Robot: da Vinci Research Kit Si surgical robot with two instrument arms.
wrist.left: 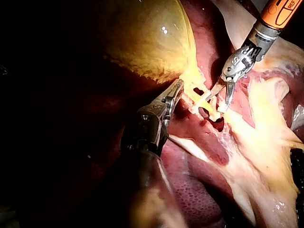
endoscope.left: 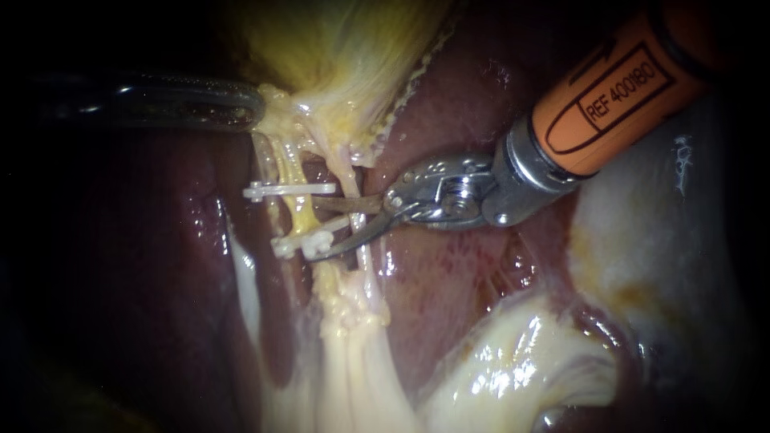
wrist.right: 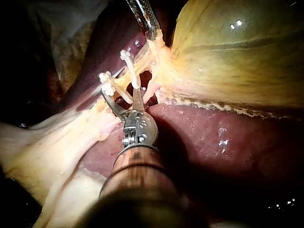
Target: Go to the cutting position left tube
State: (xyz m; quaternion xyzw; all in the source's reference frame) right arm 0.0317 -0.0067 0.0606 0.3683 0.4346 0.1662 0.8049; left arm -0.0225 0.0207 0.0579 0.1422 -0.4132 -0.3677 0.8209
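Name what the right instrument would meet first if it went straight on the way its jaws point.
Most likely the left tube, between its upper clip and two lower clips: the right instrument's open jaws point at it. Depth is unclear; a thin strand may come first.

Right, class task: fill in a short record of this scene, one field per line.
Left instrument: jaws shut on yellow tissue next to the gallbladder
Right instrument: jaws open, tips at the yellow tube between the clips
Clips: three, white, upper clip and two lower clips, across the tube
Underneath: liver
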